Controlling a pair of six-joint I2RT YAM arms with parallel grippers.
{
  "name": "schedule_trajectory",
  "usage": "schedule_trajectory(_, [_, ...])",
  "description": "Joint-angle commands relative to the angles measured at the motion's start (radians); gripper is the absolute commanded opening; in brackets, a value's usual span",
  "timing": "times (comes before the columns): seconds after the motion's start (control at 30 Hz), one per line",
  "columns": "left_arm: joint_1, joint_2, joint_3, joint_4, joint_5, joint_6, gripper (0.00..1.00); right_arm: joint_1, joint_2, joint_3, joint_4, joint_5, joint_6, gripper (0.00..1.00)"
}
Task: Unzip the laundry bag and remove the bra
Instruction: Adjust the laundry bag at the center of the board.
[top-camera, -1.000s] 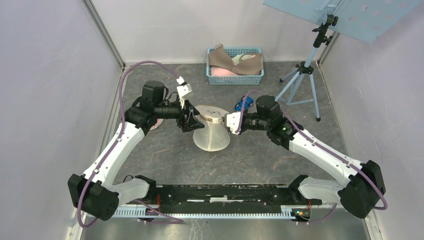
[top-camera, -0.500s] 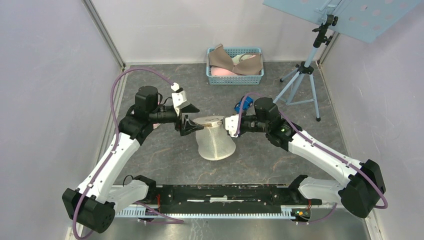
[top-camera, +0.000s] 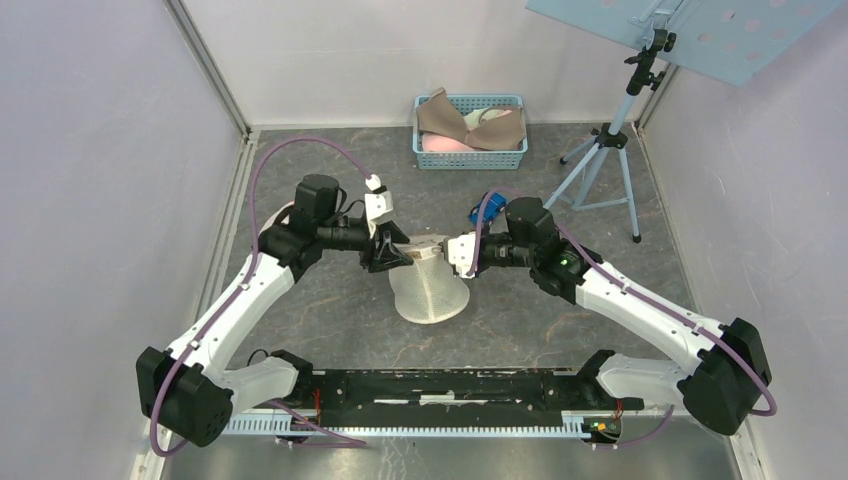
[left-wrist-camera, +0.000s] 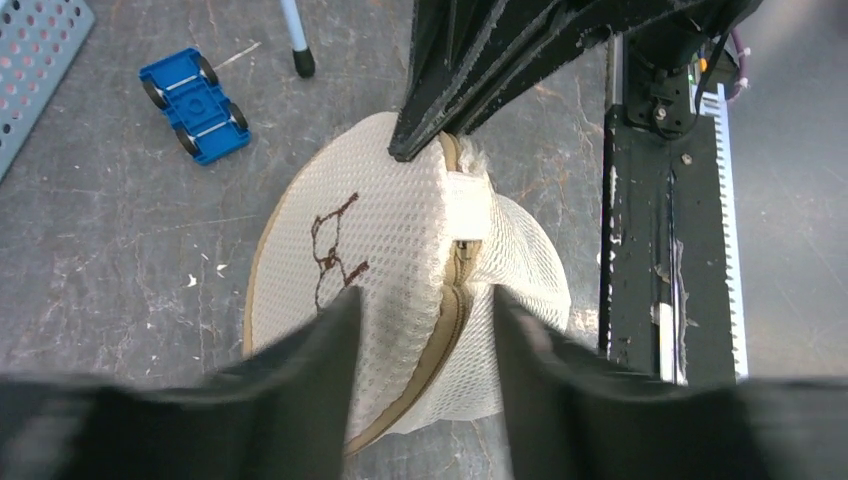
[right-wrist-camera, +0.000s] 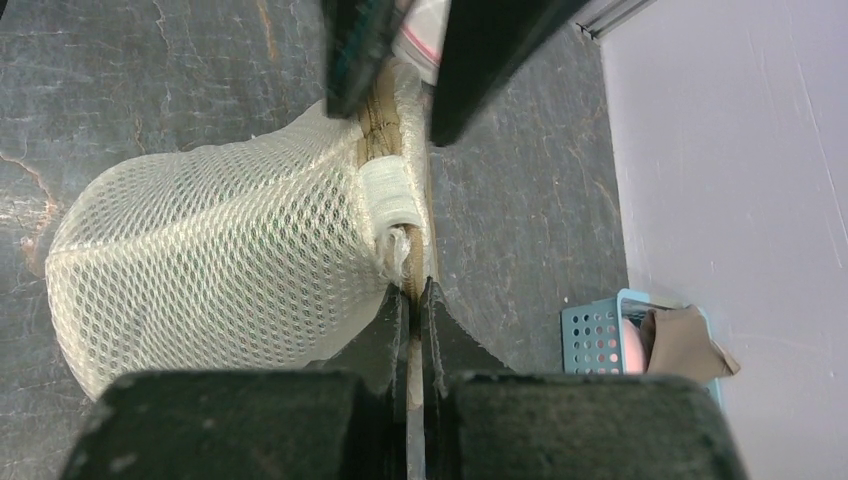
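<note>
The laundry bag (top-camera: 430, 285) stands mid-table between both arms, its zipper seam (left-wrist-camera: 452, 300) running claw to claw. The right gripper (right-wrist-camera: 410, 290) is pinched tight on the seam's end. The left gripper (left-wrist-camera: 422, 295), fingers apart, straddles the opposite end and seems to grip nothing. Bare grey table (top-camera: 330, 320) lies around it, with a basket (top-camera: 470, 150) at the far edge.

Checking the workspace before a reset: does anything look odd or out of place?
A blue toy car lies on the table beyond the laundry bag, seemingly wheels-up; it is unrelated to laundry. Nothing looks spilled or damaged.
</note>
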Motion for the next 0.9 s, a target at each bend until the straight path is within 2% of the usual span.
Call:
schedule_trajectory(0.0, [-0.010, -0.002, -0.018, -0.009, -0.011, 0.076, 0.46, 0.004, -0.027, 0.005, 0.040, -0.033, 0.011, 0.00])
schedule_trajectory(0.17, [-0.010, 0.009, -0.007, -0.086, 0.027, 0.153, 0.05, 0.005, -0.051, -0.003, -0.016, -0.054, -0.012, 0.01])
schedule_trajectory(0.2, [-0.010, 0.010, -0.004, -0.101, 0.043, 0.173, 0.03, 0.005, -0.059, -0.004, -0.034, -0.058, -0.023, 0.10])
schedule_trajectory(0.3, [-0.009, 0.007, -0.006, -0.099, 0.080, 0.176, 0.02, 0.006, -0.078, 0.006, -0.111, -0.074, -0.032, 0.63])
schedule_trajectory(0.33, [-0.009, 0.007, -0.006, -0.100, 0.093, 0.183, 0.02, 0.006, -0.084, 0.012, -0.134, -0.080, -0.026, 0.73])
schedule_trajectory(0.37, [-0.009, 0.004, -0.005, -0.102, 0.105, 0.192, 0.02, 0.005, -0.091, 0.016, -0.145, -0.086, -0.018, 0.78])
schedule_trajectory(0.47, [-0.009, 0.007, -0.001, -0.111, 0.133, 0.208, 0.02, 0.005, -0.094, 0.024, -0.143, -0.114, 0.019, 0.82])
schedule_trajectory(0.67, [-0.010, 0.022, 0.033, -0.142, 0.172, 0.218, 0.02, 0.010, -0.035, 0.026, -0.036, -0.168, 0.195, 0.82])
schedule_trajectory(0.8, [-0.009, 0.010, 0.035, -0.141, 0.193, 0.214, 0.02, 0.016, -0.018, -0.009, 0.055, -0.162, 0.281, 0.75])
schedule_trajectory(0.87, [-0.009, 0.005, 0.030, -0.118, 0.198, 0.180, 0.02, 0.016, -0.016, -0.027, 0.098, -0.160, 0.302, 0.67])
